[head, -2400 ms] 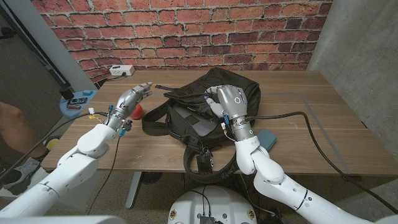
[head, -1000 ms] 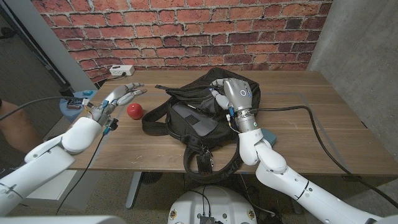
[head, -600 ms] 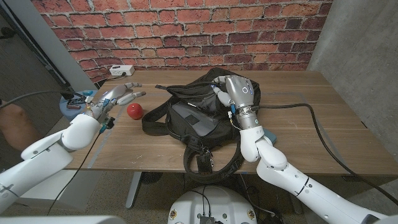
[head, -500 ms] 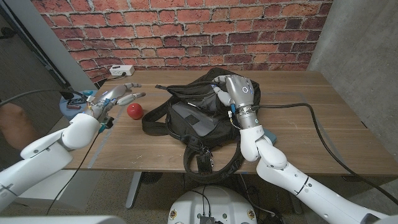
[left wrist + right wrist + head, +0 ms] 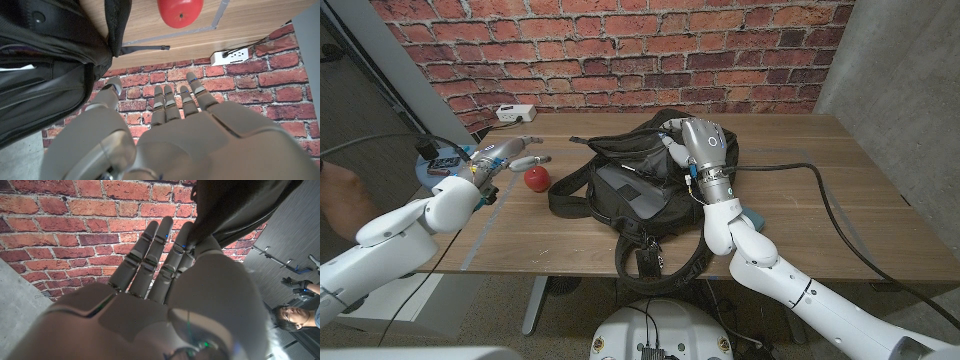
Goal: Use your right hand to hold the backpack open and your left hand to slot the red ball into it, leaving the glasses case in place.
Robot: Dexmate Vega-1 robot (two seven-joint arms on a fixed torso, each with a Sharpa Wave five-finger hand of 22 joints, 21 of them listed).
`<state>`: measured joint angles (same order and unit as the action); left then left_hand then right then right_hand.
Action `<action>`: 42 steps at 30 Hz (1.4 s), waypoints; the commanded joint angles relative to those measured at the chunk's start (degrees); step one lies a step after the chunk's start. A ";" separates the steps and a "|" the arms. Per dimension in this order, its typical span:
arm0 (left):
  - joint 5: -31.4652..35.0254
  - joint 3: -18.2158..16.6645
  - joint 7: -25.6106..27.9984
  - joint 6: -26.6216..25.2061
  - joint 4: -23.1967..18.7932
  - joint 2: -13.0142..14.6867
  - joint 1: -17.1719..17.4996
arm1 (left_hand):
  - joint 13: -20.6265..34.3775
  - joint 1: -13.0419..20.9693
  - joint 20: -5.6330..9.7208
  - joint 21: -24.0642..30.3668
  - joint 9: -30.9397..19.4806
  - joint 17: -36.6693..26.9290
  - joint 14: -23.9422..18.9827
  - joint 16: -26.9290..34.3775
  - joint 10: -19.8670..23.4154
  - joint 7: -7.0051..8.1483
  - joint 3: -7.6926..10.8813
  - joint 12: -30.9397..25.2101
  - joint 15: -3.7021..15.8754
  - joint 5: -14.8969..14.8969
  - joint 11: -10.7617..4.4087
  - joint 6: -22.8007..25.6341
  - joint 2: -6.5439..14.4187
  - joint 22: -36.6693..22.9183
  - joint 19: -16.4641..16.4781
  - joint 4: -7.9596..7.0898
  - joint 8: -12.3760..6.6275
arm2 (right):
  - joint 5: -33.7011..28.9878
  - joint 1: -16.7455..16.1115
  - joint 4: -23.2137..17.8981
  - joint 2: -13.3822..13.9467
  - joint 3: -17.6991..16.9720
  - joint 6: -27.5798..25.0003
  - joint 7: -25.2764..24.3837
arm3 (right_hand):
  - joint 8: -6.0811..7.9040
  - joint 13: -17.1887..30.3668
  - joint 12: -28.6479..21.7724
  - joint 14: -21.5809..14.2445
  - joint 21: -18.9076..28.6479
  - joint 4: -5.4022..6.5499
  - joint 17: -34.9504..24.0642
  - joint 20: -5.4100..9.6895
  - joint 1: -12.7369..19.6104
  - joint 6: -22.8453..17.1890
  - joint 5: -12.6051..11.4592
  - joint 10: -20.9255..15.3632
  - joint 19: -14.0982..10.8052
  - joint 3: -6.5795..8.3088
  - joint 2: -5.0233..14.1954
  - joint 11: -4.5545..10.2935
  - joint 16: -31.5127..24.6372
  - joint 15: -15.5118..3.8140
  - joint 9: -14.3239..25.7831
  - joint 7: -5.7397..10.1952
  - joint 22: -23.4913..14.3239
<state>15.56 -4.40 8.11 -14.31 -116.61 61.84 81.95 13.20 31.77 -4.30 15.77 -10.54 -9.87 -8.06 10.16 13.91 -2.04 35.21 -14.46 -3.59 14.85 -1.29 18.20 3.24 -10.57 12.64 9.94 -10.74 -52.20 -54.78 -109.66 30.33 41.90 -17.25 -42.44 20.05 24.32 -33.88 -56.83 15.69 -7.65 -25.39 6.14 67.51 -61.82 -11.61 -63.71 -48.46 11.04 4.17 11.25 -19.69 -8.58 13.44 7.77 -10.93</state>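
The red ball lies on the table just left of the black backpack. My left hand hovers a short way left of the ball, fingers spread and pointing past it, holding nothing. My right hand is raised at the backpack's far upper edge, and the black fabric hangs from between its thumb and fingers, lifting the flap. A teal object, perhaps the glasses case, peeks out beside my right forearm.
A white power strip sits at the far left of the table. A blue item lies at the left edge. A thick black cable crosses the right side. A person's leg shows at the left.
My left hand has drawn back to the left, off the ball, which stays put. My right hand has risen, lifting the backpack's upper edge with it.
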 commanded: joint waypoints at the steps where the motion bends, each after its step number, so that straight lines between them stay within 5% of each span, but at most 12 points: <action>1: 2.87 4.59 -4.61 -9.24 -1.56 4.12 -3.90 | 0.34 0.49 -0.02 -0.63 -0.23 -0.15 1.21 -0.24 -0.03 0.42 -0.44 0.35 -0.26 0.32 -0.29 -0.38 -0.27 -0.19 -1.42 -0.19 -0.03 | 0.73 0.98 1.31 -0.69 0.48 0.06 -0.51 | 0.46 0.15 0.00 -0.68 0.31 -0.17 -0.29 4.69 0.63 -0.67 -0.05 -0.08 0.12 -0.31 0.53 0.13 0.12 -5.25 0.31 0.33 -0.12; 18: 3.92 12.90 -7.03 -18.14 -2.99 11.17 -9.37 | 0.58 -0.13 0.69 -2.42 -0.21 -0.18 3.96 -0.20 -1.31 0.15 -2.08 0.93 -0.75 -0.45 -0.08 -2.41 -1.59 -0.22 -4.93 -0.75 0.33 | 1.66 1.33 2.06 -0.85 0.54 -0.42 -1.09 | 0.41 0.19 0.07 -0.87 0.44 -0.20 -0.80 4.62 0.84 -0.72 -0.02 -0.19 0.05 -0.77 0.67 0.11 0.66 -5.25 0.34 0.29 -0.11; 29: 4.74 18.35 -6.60 -21.46 -3.17 12.88 -13.40 | 0.46 -0.46 0.68 -3.74 -0.17 -0.11 5.81 -0.22 -0.40 0.26 -2.86 0.72 -2.27 -1.11 0.04 -2.22 -1.85 -0.15 -7.84 -0.99 -0.07 | 2.56 0.80 1.83 -0.27 0.17 -0.57 -1.07 | 0.38 0.17 0.18 -1.12 0.52 -0.17 -1.10 4.48 0.88 -0.75 -0.01 -0.12 -0.03 -1.02 0.78 0.09 0.88 -5.25 0.35 0.26 -0.09; 42: 7.59 26.61 -10.36 -24.84 -1.62 11.87 -21.52 | -0.94 -2.22 -1.81 -6.25 0.06 0.09 12.52 -0.32 -1.38 -0.49 -4.81 2.12 -4.44 -2.74 1.21 -3.93 -2.03 0.07 -22.34 -1.80 0.14 | 3.30 0.62 1.67 0.09 -0.02 -0.45 -0.80 | 0.33 0.10 0.25 -1.37 0.58 -0.17 -1.51 4.38 0.97 -0.73 -0.03 -0.28 -0.05 -1.35 0.86 0.08 1.23 -5.24 0.37 0.27 -0.07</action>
<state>21.06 16.36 0.70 -35.58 -119.41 73.99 66.00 12.28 30.37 -5.44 9.93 -10.38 -9.59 3.63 9.74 12.68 -2.65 30.78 -12.49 -7.90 12.27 -0.19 14.32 1.26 -10.38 -7.35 8.20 -10.75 -49.49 -53.92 -107.89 30.03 42.11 -17.72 -43.46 19.95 24.30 -33.83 -57.57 15.93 -7.73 -26.71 6.14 67.89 -61.81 -11.23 -63.71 -48.47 9.86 4.54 11.25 -18.63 -9.10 13.74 7.77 -10.93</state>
